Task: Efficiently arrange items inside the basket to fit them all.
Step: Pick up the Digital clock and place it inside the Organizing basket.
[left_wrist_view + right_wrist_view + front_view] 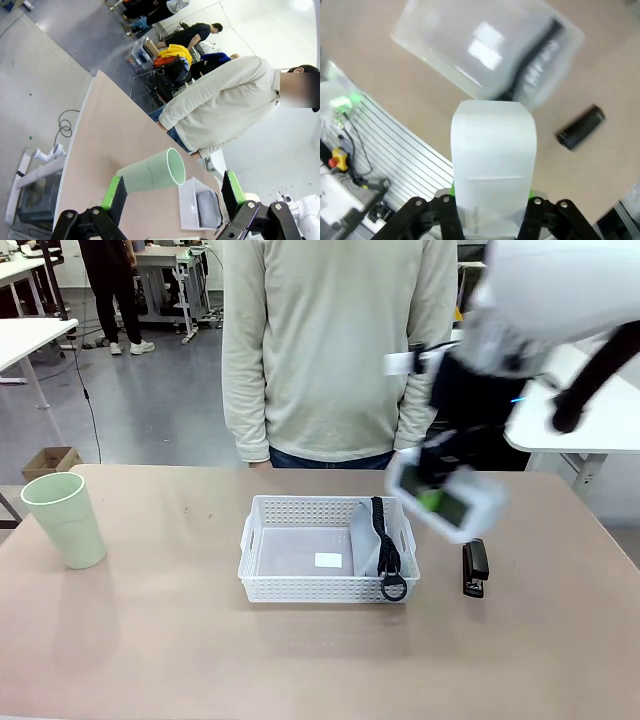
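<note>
Progress report: I'd call this roughly a quarter done. Only the grey pouch (366,538) is inside the basket (262,540). It stands on its edge against the right wall, long side running near to far, with the black strap (388,552) draped over the near right corner. The rest of the basket floor looks free.

The white box (492,155) is item two. The right gripper (437,502) has its jaws clamped on it, up in the air just over the basket's far right corner, between the basket and the stapler (475,568). It's blurry from the front. In the right wrist view the box's long axis runs straight out along the fingers, with the free end aimed roughly at the basket below. From the front it looks tilted rather than level.

Left to do:
- box, once it's set down
- stapler, lying flat on the table just right of the basket, long axis near to far
- green cup (65,520), upright with its mouth up, well off to the left

The left gripper (172,192) has its jaws wide apart and holds nothing. It's lined up with the cup but well short of it.

The basket runs long left to right, so my guess is the cup will be the tight fit.
</note>
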`<state>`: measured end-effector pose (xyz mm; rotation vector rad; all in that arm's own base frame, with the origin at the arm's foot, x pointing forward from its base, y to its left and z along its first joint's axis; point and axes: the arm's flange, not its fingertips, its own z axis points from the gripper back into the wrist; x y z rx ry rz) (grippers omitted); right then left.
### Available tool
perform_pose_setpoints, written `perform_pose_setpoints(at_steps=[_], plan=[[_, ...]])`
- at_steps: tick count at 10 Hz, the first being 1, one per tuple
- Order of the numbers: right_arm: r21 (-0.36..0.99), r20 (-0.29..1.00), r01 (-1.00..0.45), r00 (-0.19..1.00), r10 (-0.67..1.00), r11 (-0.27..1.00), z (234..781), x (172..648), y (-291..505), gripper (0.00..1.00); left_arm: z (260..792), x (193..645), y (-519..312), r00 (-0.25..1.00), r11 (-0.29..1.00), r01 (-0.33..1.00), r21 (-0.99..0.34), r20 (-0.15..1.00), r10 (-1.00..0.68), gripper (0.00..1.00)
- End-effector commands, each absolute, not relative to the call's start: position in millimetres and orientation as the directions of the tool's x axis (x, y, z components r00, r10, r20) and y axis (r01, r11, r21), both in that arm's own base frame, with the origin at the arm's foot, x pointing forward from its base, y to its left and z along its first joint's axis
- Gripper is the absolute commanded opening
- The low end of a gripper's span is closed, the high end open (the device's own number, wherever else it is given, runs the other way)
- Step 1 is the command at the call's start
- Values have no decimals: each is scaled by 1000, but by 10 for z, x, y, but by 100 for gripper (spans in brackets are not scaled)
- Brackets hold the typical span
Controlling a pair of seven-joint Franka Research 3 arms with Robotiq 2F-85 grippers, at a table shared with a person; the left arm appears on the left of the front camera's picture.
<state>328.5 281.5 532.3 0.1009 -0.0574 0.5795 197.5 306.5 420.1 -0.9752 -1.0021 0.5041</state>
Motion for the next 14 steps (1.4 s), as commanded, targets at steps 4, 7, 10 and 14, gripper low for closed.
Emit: perform_pose_setpoints(at_steps=[4, 7, 10, 14], plan=[[93, 87, -521, 853, 514, 848, 5159, 3274, 3724, 50, 4193, 1993, 3059, 458, 511, 96, -854, 494, 739, 100], [93, 87, -521, 853, 514, 848, 5159, 3274, 3724, 50, 4193, 1993, 3059, 458, 511, 96, -854, 494, 739, 100], [57, 65, -594, 804, 591, 802, 5076, 3835, 3981, 51, 4193, 1993, 3059, 458, 511, 96, -854, 494, 739, 100], [71, 27, -668, 744, 668, 741, 4510, 4287, 4175, 51, 4193, 1993, 3059, 458, 511, 96, -854, 494, 739, 100]])
